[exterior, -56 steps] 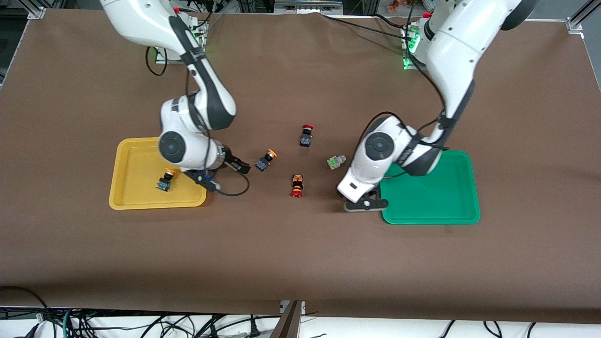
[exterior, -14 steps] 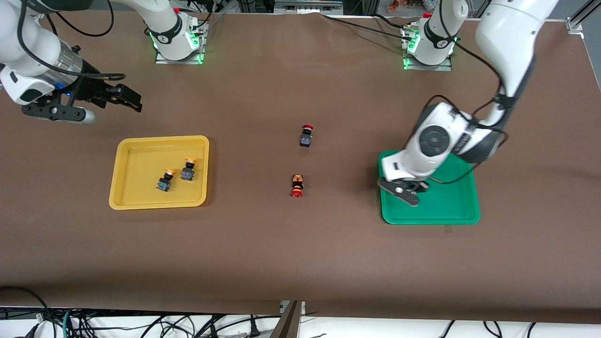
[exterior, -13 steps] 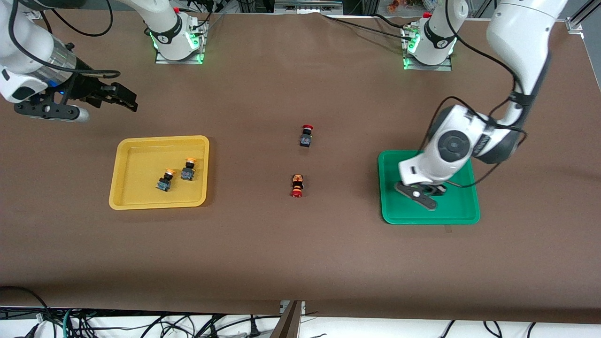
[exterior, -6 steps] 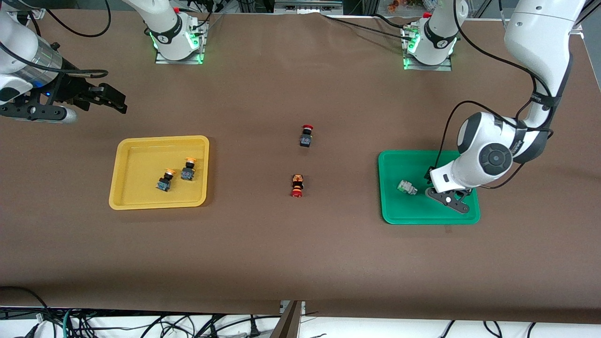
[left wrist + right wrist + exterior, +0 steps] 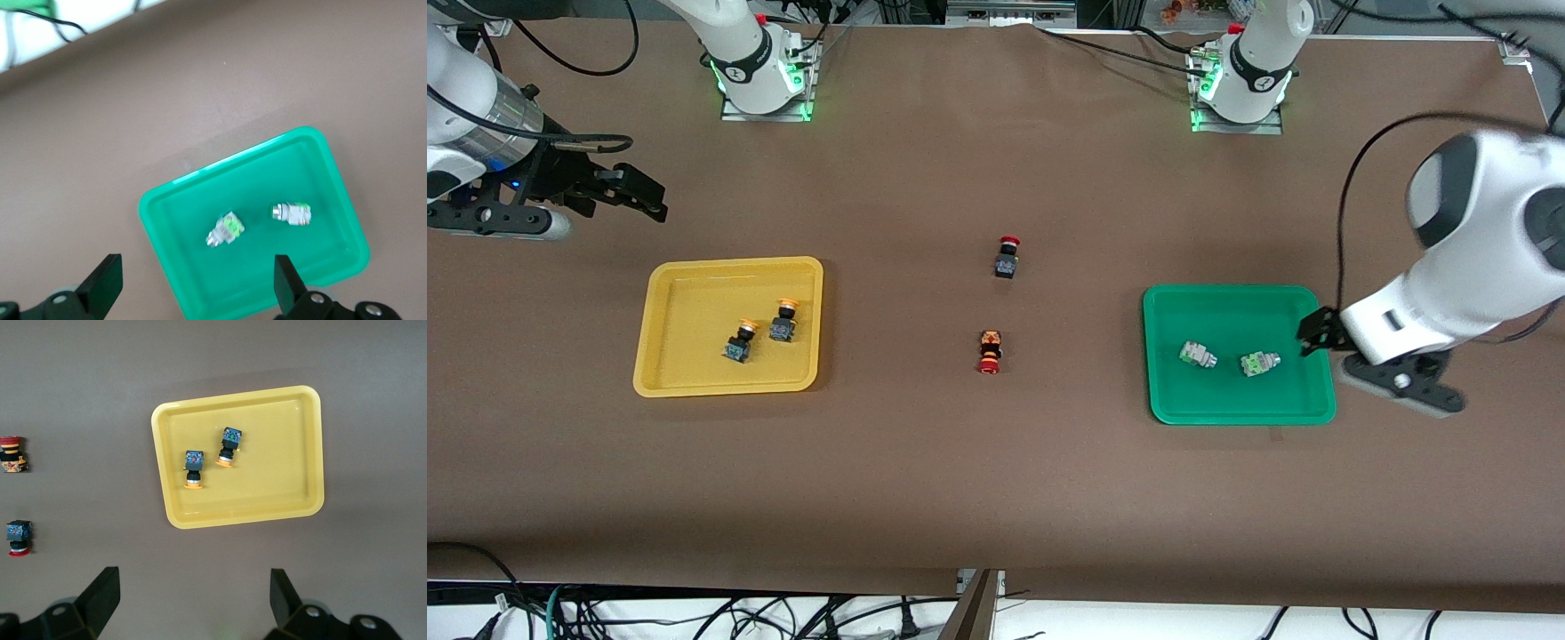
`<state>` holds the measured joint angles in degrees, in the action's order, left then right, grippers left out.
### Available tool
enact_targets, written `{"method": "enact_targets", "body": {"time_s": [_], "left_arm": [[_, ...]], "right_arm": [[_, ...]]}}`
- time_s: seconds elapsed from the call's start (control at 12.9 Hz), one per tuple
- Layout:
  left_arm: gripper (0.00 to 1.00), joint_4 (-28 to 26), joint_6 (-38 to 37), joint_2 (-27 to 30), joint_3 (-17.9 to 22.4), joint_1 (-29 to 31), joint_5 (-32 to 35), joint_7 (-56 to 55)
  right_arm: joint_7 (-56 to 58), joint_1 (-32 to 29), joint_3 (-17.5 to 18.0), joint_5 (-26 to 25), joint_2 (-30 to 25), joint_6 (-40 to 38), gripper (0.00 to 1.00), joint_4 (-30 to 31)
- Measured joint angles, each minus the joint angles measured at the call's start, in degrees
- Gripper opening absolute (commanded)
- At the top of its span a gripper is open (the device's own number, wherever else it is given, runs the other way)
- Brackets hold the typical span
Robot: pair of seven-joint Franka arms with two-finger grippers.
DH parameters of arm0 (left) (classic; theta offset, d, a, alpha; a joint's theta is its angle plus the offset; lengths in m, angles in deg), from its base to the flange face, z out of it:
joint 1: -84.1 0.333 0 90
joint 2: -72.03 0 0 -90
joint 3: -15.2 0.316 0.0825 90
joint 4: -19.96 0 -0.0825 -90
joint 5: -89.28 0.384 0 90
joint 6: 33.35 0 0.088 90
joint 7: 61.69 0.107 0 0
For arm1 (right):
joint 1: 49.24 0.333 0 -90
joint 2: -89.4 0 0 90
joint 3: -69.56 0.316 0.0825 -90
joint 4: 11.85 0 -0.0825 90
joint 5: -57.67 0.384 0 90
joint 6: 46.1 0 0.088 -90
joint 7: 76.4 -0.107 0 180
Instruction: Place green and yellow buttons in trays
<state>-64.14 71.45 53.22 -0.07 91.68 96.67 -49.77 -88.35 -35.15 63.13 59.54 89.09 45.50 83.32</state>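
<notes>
The yellow tray [image 5: 660, 320] holds two yellow-capped buttons [image 5: 740, 341] [image 5: 784, 321]; the right wrist view shows the tray [image 5: 160, 453] and both buttons [image 5: 194, 468] [image 5: 229, 445]. The green tray [image 5: 1239, 400] holds two pale green buttons [image 5: 1197, 355] [image 5: 1259, 363], which also show in the left wrist view [image 5: 225, 230] [image 5: 292, 213] inside the tray [image 5: 143, 207]. My left gripper [image 5: 1319, 333] [image 5: 195, 277] is open and empty, raised over that tray's edge at the left arm's end. My right gripper [image 5: 643, 194] [image 5: 193, 593] is open and empty, over bare table beside the yellow tray.
A red-capped dark switch [image 5: 1007, 256] [image 5: 17, 537] and a red-capped switch with an orange body [image 5: 990, 350] [image 5: 11, 453] lie mid-table between the trays. The arm bases stand along the table's edge farthest from the front camera.
My left gripper has let go of a green button, risen and drawn off the green tray toward the left arm's end. Both green buttons now show in the tray. The right gripper rose and moved aside.
</notes>
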Motion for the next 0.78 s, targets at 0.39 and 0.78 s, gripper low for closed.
{"method": "enact_targets", "body": {"time_s": [0.39,0.78], "left_arm": [[1.00,9.8,-20.6,3.1,4.2,-0.2,-4.0,-10.6],[1.00,11.0,-24.4,3.4,7.4,-0.3,-10.2,-16.0]], "right_arm": [[0.0,0.0,0.0,-0.5,0.1,-0.1,0.99,-0.1],[0.1,0.0,0.1,-0.7,0.6,-0.1,0.99,-0.8]]}}
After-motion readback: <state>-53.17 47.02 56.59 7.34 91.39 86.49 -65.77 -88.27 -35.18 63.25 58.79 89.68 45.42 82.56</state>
